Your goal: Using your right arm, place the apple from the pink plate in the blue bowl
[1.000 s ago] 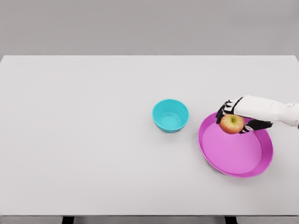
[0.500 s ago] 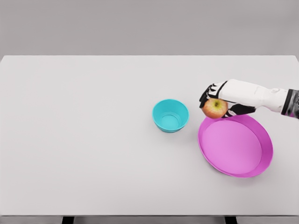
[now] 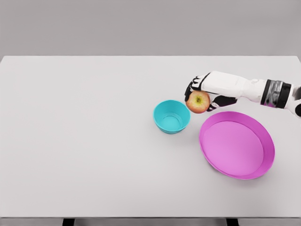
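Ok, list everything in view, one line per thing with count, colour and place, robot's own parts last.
table: one, white, fills most of the view, carries everything else.
bowl: one, blue-turquoise, near the table's middle, just left of the plate, nothing in it.
plate: one, pink, right part of the table, nothing on it.
apple: one, red and yellow, held in the air beside the bowl's upper right rim, off the plate.
right hand: one, white with dark fingers, curled around the apple; its arm comes in from the right edge.
left arm: not in view.
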`<state>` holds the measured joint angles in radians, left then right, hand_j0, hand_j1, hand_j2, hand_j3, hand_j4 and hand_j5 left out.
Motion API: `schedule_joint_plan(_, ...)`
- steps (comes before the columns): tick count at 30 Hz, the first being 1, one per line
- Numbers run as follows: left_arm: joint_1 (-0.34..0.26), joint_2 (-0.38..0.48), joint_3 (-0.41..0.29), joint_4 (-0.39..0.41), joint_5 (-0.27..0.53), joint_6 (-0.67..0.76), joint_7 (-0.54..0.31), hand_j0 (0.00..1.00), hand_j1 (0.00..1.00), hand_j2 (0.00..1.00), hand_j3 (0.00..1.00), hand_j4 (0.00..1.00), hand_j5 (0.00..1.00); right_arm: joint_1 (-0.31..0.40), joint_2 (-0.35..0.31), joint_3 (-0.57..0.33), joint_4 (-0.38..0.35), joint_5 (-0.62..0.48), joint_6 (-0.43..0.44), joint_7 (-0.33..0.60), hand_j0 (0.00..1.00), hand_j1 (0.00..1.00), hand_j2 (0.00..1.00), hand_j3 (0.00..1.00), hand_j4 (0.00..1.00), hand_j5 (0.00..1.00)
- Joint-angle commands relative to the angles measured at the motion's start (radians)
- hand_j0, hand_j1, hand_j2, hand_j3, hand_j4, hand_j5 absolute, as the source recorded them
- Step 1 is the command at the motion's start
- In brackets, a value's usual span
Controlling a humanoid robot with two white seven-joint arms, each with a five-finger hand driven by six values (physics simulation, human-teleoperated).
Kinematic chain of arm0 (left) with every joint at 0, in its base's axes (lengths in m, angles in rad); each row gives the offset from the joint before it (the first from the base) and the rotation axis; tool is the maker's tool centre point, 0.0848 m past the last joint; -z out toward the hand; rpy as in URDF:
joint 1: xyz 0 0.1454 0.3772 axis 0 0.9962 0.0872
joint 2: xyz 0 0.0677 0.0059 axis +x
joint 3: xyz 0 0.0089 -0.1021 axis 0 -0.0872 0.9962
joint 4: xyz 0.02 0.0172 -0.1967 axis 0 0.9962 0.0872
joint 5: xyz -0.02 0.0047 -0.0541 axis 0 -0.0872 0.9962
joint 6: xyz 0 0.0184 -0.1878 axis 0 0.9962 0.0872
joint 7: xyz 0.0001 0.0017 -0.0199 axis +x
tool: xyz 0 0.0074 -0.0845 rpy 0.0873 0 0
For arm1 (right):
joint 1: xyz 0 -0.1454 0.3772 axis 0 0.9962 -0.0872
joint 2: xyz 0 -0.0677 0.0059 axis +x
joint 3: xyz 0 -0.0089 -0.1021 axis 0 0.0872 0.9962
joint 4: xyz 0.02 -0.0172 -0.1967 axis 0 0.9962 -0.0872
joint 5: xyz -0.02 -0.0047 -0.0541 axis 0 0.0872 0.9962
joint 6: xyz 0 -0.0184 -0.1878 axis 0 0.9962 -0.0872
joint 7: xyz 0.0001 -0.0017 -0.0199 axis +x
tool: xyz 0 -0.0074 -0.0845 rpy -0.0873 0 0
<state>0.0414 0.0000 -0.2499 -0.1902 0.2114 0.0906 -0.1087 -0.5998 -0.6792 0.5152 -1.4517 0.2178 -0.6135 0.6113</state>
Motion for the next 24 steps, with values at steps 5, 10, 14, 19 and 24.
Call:
schedule_joint_plan(5,0.0,0.0,0.0,0.0,0.0,0.0,0.0,1.0,1.0,1.0,1.0,1.0,1.0,-0.018,0.032,0.043,0.014,0.002,0.003,0.0,0.53,0.53,0.53,0.53,0.53,0.53)
schedule_joint_plan(10,0.0,0.0,0.0,0.0,0.0,0.0,0.0,1.0,1.0,1.0,1.0,1.0,1.0,-0.049,0.066,0.069,0.047,0.009,0.003,0.0,0.53,0.53,0.53,0.53,0.53,0.53)
schedule_joint_plan(14,0.0,0.0,0.0,0.0,0.0,0.0,0.0,1.0,1.0,1.0,1.0,1.0,1.0,-0.061,0.075,0.088,0.048,0.014,0.003,0.0,0.53,0.53,0.53,0.53,0.53,0.53)
schedule_joint_plan(19,0.0,0.0,0.0,0.0,0.0,0.0,0.0,1.0,1.0,1.0,1.0,1.0,1.0,-0.091,0.112,0.115,0.086,0.023,0.003,0.0,0.53,0.53,0.53,0.53,0.53,0.53)
schedule_joint_plan(24,0.0,0.0,0.0,0.0,0.0,0.0,0.0,1.0,1.0,1.0,1.0,1.0,1.0,-0.106,0.121,0.134,0.099,0.029,0.003,0.0,0.53,0.53,0.53,0.53,0.53,0.53)
